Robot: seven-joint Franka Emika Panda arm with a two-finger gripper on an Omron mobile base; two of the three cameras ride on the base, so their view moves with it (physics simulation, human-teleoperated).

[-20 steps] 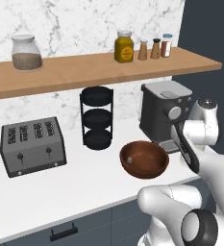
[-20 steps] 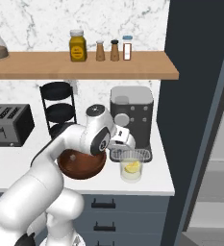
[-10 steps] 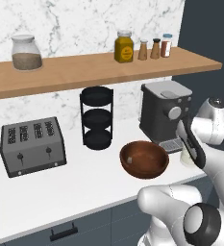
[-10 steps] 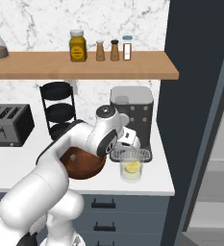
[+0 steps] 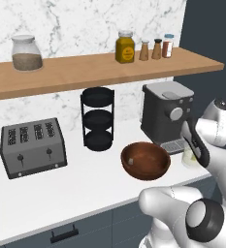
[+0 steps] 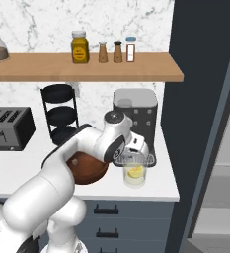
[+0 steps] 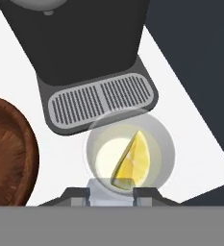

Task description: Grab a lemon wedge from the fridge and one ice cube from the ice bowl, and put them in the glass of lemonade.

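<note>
Gripper point(image 7: 111, 192) hung right over glass point(image 7: 130, 153) w/ wedge point(image 7: 130, 162) inside, jaws nearly shut on ice cube point(image 7: 111, 192).

Clear glass point(image 7: 128, 156) (glossy), wooden bowl point(image 7: 7, 153)

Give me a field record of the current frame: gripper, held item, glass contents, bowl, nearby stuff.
gripper: above the glass of lemonade, jaws closed on an ice cube
lemon wedge: already in the glass
ice bowl: left of the glass on the counter; one small cube visible inside
coffee machine: right behind the glass, its drip tray against the glass rim
toaster: far left on the counter
remaining: release the ice cube into the glass
</note>
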